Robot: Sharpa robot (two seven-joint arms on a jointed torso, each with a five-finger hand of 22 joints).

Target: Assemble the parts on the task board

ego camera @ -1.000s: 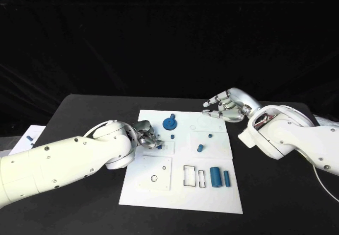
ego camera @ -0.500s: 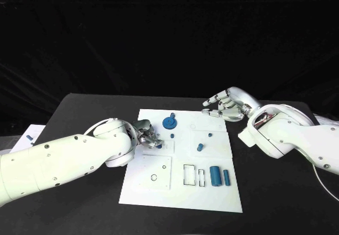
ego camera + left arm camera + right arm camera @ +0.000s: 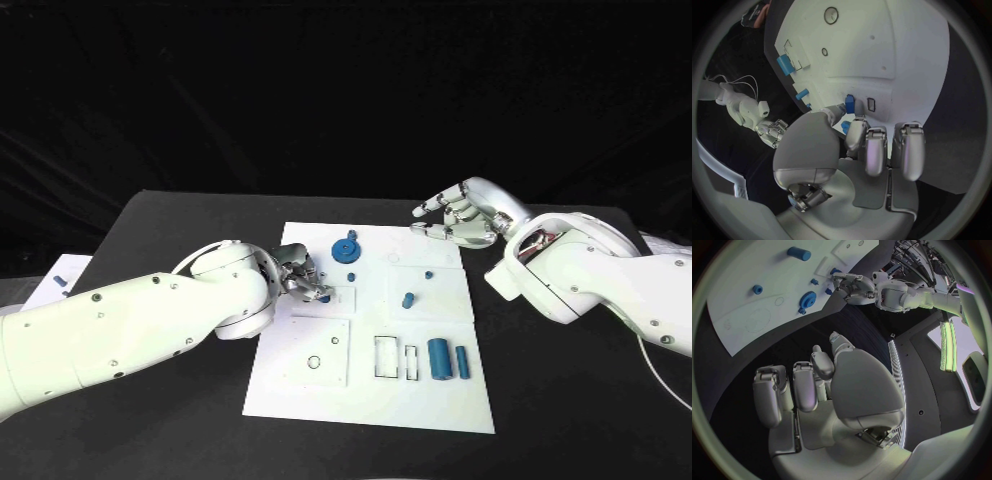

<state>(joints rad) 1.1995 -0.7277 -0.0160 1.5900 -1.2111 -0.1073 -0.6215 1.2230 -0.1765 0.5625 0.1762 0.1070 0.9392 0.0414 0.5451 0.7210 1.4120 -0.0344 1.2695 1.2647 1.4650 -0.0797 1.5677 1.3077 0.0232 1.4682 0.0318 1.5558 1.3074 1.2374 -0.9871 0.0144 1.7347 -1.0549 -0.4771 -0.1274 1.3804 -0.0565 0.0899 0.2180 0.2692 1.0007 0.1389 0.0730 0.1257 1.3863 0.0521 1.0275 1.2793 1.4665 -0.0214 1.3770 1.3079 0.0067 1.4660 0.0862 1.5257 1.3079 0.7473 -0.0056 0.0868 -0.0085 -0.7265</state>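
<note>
Centrally, white task board [image 3: 289,395] lies on black table [image 3: 173,215], dark drape behind. Left hand [image 3: 304,279] pinches small blue part [image 3: 849,104]; right hand [image 3: 464,215] hovers empty, fingers apart.

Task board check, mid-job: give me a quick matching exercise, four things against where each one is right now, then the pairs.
Things:
1. left hand
2. right hand
3. blue gear
4. two blue cylinders

Places:
A. far end of the task board
B. near right part of the board
C. beyond the board's far right corner, holding nothing
D. at the board's left edge, on a small blue part

Pairs: 1-D, 2-C, 3-A, 4-B
</note>
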